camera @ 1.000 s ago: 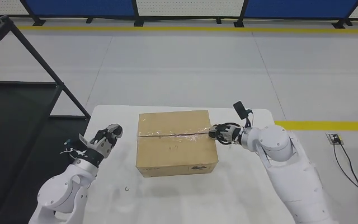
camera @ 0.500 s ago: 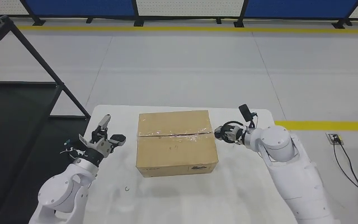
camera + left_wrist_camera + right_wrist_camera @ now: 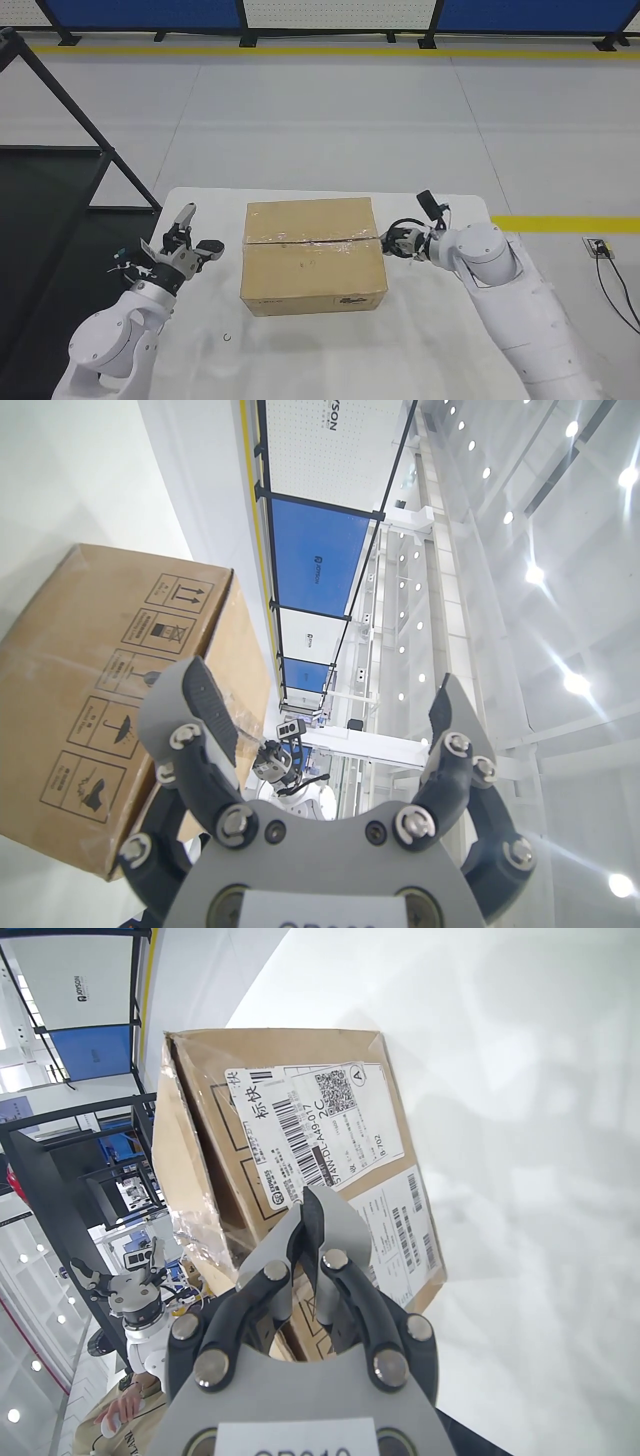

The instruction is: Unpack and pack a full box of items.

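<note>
Where the box sits: the cardboard box (image 3: 314, 255) rests in the middle of the white table (image 3: 430, 340), between the 2 arms.
Box state: top flaps closed; clear tape (image 3: 312, 240) runs along the top seam and over both ends, wrinkled where it wraps the right end.
Box, left face: a column of printed handling symbols (image 3: 120, 690), turned toward the left arm.
Box, right face: 2 white shipping labels (image 3: 320, 1128) side by side, turned toward the right arm.
Left gripper (image 3: 190, 240): off the box's left face, near it but apart, raised above the table. In the left wrist view the 2 fingers (image 3: 205, 690) stand spread wide with nothing between them.
Right gripper (image 3: 388, 241): at the box's right face, close to the top edge where the tape seam ends. In the right wrist view its fingers (image 3: 312, 1213) are pressed together to a narrow point over the labelled face. Whether the tips touch the cardboard or pinch any tape cannot be told.
Loose item: a small dark ring-like object (image 3: 228, 337) lies on the table off the box's front left corner; too small to identify.
</note>
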You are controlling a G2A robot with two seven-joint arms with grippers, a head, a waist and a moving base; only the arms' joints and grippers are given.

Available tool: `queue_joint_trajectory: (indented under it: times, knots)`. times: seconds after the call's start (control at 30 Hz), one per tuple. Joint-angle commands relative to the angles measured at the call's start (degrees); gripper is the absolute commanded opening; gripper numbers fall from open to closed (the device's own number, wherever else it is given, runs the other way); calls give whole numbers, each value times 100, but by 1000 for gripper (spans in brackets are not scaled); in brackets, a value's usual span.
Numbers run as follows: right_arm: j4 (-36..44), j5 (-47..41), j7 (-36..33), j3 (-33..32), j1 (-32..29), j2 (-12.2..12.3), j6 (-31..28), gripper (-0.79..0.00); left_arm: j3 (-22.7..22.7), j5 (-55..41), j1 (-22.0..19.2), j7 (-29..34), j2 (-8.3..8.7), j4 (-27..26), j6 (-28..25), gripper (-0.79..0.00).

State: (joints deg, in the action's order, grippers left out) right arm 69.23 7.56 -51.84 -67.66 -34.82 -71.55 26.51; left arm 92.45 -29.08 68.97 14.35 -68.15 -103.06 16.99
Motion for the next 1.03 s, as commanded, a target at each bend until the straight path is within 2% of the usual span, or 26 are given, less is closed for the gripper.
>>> queue_joint_trajectory:
  times: [0.0, 0.17, 0.3, 0.43, 0.57, 0.6, 0.63, 0.8, 0.97, 1.0]
  knots:
    - [-77, -12, -30, 41, 32, -4, -6, -785, -3, -13, -10, 8, 1, 9, 6, 0]
    - [-388, -30, -103, 150, 172, -18, -14, -785, 4, -21, -38, 29, 6, 53, 10, 0]
    - [-567, -173, 242, -70, 260, 1, 42, -785, 21, -40, -65, 34, 11, 78, 23, 0]
    - [-262, -448, 728, -591, 64, 81, -158, -785, 24, -59, -99, 62, 16, 95, 29, 0]
    - [391, -748, 884, -1194, -396, 196, -507, -785, 14, -92, -146, 83, 18, 116, 48, 0]
    - [584, -844, 880, -1325, -540, 220, -625, -440, 14, -100, -159, 99, 20, 123, 47, 0]
    - [772, -918, 903, -1452, -687, 242, -760, 0, 24, -104, -174, 111, 22, 130, 43, 0]
    - [1540, -1281, 1064, -1822, -1418, 297, -1417, 0, 274, -390, -169, 107, 31, 225, -43, 0]
    - [1540, -1281, 1064, -1822, -1418, 297, -1417, 0, 537, -593, -65, 136, 42, 242, -262, 0]
    - [1541, -1282, 1065, -1823, -1420, 297, -1418, -271, 526, -593, -72, 141, 42, 240, -245, 0]
